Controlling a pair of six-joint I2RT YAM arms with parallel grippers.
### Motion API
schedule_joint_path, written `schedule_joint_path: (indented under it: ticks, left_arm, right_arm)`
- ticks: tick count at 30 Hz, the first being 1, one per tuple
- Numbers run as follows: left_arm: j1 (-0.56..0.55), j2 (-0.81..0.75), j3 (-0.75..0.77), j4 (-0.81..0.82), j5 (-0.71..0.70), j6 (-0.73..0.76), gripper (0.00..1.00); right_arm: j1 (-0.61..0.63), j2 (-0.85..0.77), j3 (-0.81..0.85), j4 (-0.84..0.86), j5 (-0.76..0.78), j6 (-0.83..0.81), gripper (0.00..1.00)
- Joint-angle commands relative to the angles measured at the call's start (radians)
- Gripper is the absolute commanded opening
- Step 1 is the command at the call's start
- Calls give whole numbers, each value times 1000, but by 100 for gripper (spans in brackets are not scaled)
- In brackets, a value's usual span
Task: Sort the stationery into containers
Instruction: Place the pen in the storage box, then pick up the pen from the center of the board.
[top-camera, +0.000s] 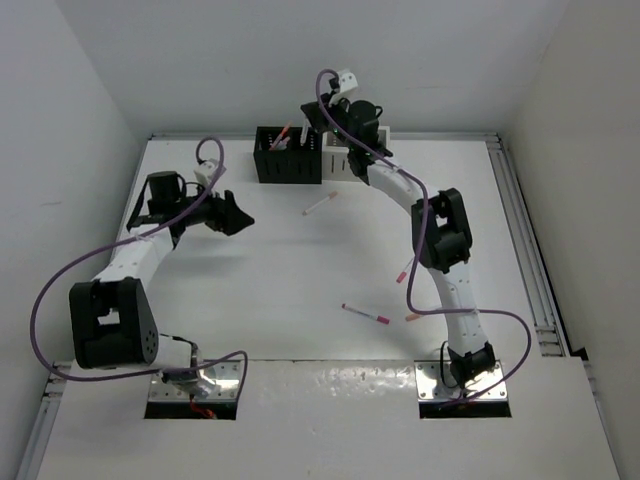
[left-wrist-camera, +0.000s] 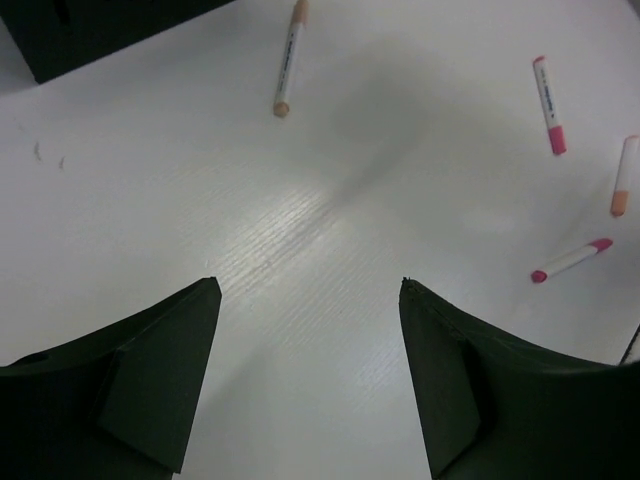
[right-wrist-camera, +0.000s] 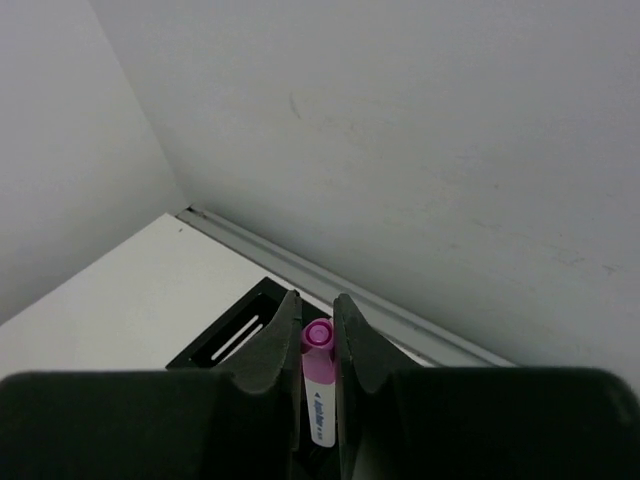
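Right tool (right-wrist-camera: 316, 300) is clamping a purple marker (right-wrist-camera: 319, 345) near the black box (right-wrist-camera: 225, 340), needing a straight descent; left tool (left-wrist-camera: 310, 285) is gaping empty.

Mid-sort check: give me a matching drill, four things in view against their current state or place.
Things:
1. left gripper
2. right gripper
3. black organiser
4. pink marker

States or places:
A. lying loose on the table
B. shut on a purple marker
C. standing at the table's far edge
D. open and empty above the table

Pairs: 1-D, 2-B, 3-C, 4-A
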Motion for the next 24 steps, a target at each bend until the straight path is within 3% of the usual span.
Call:
schedule_joint_path:
  ticks: [1, 5, 6, 7, 9, 16, 19, 24]
  left_arm:
    - [-89, -22, 6, 4, -96, 100, 77]
    - [-183, 40, 32, 39, -166, 120, 77]
    - [-201, 55, 44, 56, -181, 120, 77]
    - [-227, 76, 70, 65, -201, 123, 78]
    - [-258, 139, 104, 103, -225, 123, 78]
    - [-423, 415, 346, 136, -385, 172, 70]
    - [-474, 522, 446, 126, -457, 194, 65]
    - [-525, 656, 578, 76, -579, 208, 62]
  right_arm:
    - [6, 27, -12, 104, 15, -69, 15]
    - [2, 27, -1, 85, 18, -59, 33]
    - [-1, 12, -10, 79, 17, -53, 49]
    - [-7, 0, -19, 73, 27, -47, 57]
    - [-17, -41, -53, 53, 44, 4, 64]
    - [-171, -348, -172, -163, -7, 243, 50]
    - [-246, -495, -334, -284, -136, 260, 47]
    - [-368, -712, -583, -343, -227, 260, 46]
